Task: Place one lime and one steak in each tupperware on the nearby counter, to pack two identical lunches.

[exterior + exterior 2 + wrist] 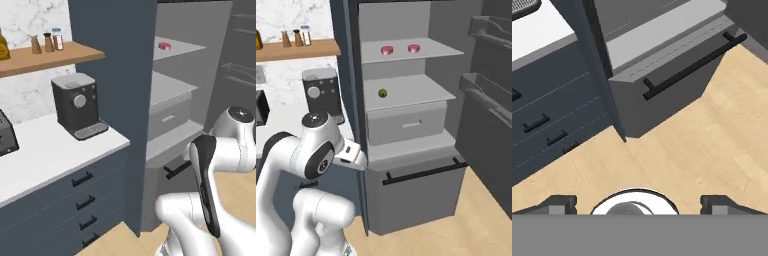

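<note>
While the fridge [406, 125] stands open, two steaks [387, 50] sit on its top shelf [436, 50] and one lime [383, 93] on the shelf below. Over the wooden floor [712, 150], the gripper [637, 206] hangs spread wide, holding nothing.

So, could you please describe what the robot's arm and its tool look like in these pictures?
The arm is glossy white with rounded links, dark grey joint bands and a grey round cap on one joint. A black strip runs along one link in the left base view. The tool has two small dark grey fingertips.
</note>
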### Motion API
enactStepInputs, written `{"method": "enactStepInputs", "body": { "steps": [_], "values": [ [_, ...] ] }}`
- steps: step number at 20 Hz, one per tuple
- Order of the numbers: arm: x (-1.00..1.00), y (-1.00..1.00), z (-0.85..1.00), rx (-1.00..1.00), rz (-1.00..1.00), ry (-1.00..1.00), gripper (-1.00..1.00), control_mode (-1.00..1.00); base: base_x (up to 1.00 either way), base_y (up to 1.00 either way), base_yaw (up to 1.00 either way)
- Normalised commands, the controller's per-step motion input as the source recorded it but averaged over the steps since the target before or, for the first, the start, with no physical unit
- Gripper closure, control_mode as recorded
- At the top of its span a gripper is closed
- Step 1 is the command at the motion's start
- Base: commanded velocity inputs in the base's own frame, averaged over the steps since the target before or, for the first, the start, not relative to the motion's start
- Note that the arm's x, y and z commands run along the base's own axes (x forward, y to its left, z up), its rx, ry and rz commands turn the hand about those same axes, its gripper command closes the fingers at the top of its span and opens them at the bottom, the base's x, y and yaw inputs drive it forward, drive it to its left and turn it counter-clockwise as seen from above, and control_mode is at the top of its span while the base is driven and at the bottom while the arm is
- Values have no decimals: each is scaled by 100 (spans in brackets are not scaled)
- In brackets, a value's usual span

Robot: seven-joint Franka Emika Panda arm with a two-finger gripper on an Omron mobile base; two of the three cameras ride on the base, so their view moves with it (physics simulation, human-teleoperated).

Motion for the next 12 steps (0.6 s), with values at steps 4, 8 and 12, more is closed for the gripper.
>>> {"method": "enactStepInputs", "body": {
  "steps": [4, 8, 12],
  "values": [
    [0, 0, 0, 0, 0, 0, -100, 100, 100, -85, 28],
    [0, 0, 0, 0, 0, 0, -100, 100, 100, -75, 31],
    [0, 0, 0, 0, 0, 0, -100, 100, 64, -94, 34]
  ]
}}
